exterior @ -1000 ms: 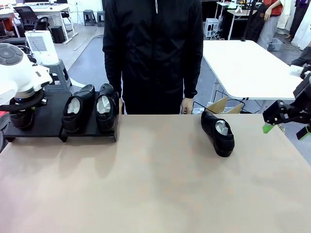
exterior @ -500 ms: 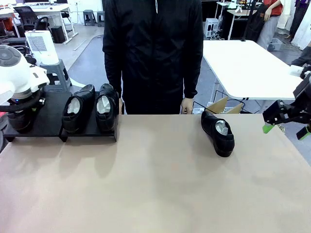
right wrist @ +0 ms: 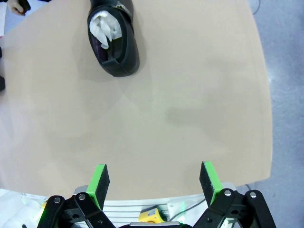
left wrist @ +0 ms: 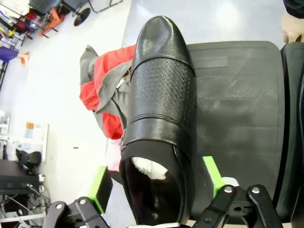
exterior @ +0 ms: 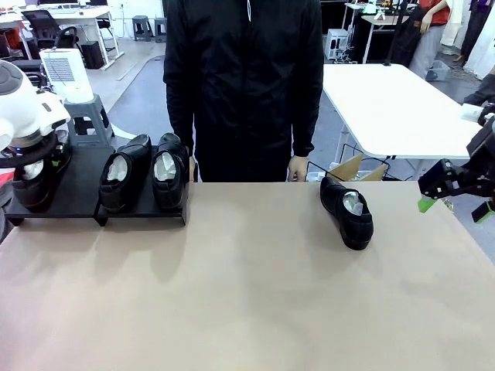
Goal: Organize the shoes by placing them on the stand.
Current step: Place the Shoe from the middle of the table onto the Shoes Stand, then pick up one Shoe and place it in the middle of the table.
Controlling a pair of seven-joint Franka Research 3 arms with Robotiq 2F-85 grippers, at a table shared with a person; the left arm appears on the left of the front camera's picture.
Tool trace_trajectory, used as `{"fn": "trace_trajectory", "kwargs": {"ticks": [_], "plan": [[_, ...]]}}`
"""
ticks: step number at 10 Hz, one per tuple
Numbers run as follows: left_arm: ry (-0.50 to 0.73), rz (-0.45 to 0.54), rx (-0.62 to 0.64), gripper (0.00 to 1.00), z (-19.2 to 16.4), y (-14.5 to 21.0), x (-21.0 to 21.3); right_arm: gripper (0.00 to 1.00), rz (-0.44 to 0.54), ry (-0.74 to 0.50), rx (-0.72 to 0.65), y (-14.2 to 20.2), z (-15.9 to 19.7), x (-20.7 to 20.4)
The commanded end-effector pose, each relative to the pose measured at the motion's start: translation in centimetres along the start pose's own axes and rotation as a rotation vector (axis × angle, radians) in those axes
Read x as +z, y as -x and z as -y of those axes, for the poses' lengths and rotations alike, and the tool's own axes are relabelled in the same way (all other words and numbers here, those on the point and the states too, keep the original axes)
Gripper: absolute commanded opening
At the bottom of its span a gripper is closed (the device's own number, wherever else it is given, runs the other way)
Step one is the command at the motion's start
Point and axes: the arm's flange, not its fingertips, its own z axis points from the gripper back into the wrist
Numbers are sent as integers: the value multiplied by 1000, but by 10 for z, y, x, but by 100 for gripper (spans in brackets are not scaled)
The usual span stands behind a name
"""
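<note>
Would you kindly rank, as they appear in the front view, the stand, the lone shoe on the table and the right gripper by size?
1. the stand, widest by far
2. the lone shoe
3. the right gripper, though partly cut off at the picture's edge, so this rank is unsure

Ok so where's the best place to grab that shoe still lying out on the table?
Probably across the heel end of the shoe, from above. It sits upright on its sole, opening up with paper inside, so the narrow heel sides give flat faces for the pads. The open right gripper is nearest it.
</note>
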Motion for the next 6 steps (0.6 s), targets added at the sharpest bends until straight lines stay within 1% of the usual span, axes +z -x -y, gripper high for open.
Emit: {"fn": "trace_trajectory", "kwargs": {"ticks": [1, 6], "plan": [[5, -7, -13, 100, 3, 1, -5, 100, 1, 0, 10, 0, 1, 1], [5, -7, -13, 100, 3, 1, -5, 100, 1, 0, 10, 0, 1, 1]]}}
